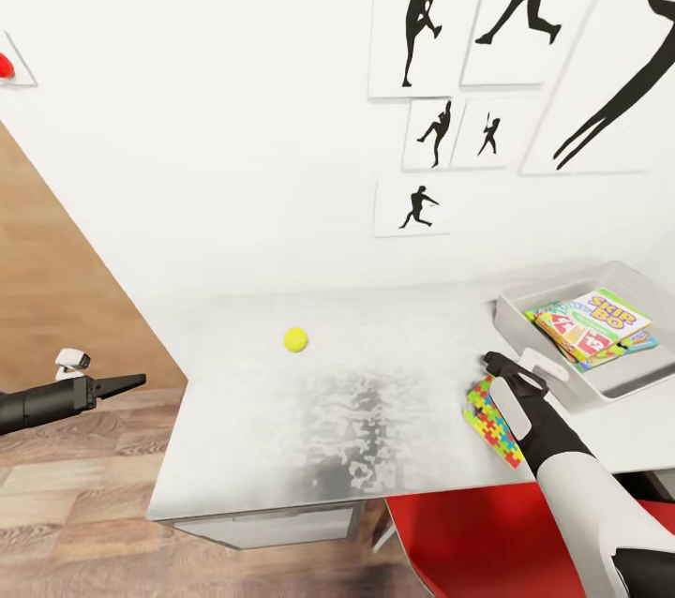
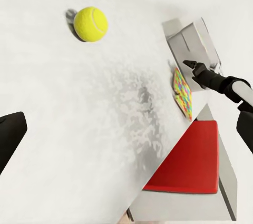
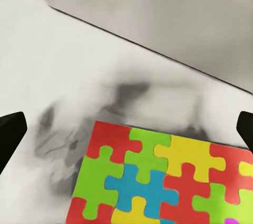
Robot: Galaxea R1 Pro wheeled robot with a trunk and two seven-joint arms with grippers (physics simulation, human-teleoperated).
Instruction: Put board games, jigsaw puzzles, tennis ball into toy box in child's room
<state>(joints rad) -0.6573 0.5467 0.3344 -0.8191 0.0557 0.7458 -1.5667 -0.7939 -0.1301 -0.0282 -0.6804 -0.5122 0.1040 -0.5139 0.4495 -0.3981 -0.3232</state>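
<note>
Multicoloured jigsaw puzzles (image 1: 492, 422) lie stacked flat at the near right edge of the desk (image 1: 356, 411), just short of the toy box (image 1: 600, 382). The right tool (image 1: 495, 370) sits directly above them, aligned for a top-down pick. In the right wrist view its two fingertips (image 3: 10, 132) stand wide apart at the picture's opposite edges, with nothing between them; the upper puzzle (image 3: 168, 179) lies below, untouched. This wide setting suits a thin flat square that must be taken by its edges.

Left of the desk, the left tool (image 1: 131, 381) hangs over the wood floor, clear of the work; whether it is parted cannot be told.

Farther in, the tennis ball (image 1: 296, 339) rests alone on the mottled top, well apart from the puzzles.

Beyond the right tool, the toy box already contains the board games (image 1: 591, 326), "SKIP-BO" uppermost. Judged remaining: both puzzles and the ball.
</note>
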